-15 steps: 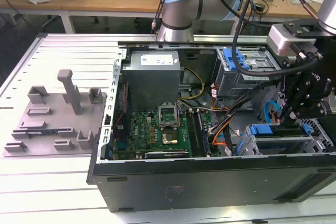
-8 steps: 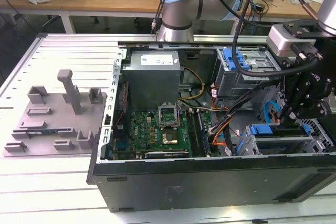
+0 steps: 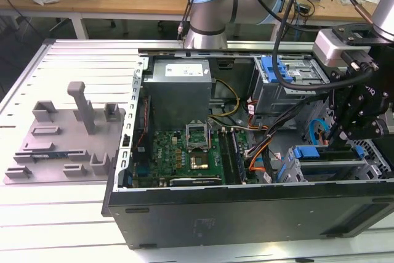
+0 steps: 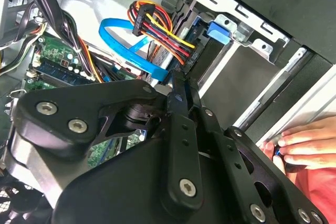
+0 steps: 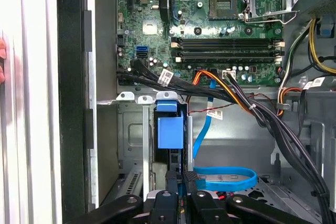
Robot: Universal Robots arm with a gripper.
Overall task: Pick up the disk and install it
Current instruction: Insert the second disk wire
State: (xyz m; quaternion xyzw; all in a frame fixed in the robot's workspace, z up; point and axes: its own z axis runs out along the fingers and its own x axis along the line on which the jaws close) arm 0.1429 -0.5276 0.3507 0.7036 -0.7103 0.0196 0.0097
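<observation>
The disk (image 3: 321, 153) stands on edge in the drive cage at the front corner of the open computer case, on the exterior view's right. Its blue plastic frame (image 5: 170, 129) faces the first wrist camera, with the dark body below it. My gripper (image 3: 337, 132) hangs straight over it. In the first wrist view the two black fingers (image 5: 181, 176) sit close together, shut on the disk's thin edge, with a sliver of blue between them. In the second wrist view the fingertips (image 4: 177, 81) meet beside the cage's metal wall (image 4: 236, 72).
Black, orange and yellow power cables (image 5: 231, 85) and a blue data cable (image 5: 226, 177) run close beside the cage. The motherboard (image 3: 184, 152) and grey power supply (image 3: 181, 87) fill the case. A person's hand (image 4: 307, 142) is well away from the case edge. A grey fixture plate (image 3: 68, 140) lies outside.
</observation>
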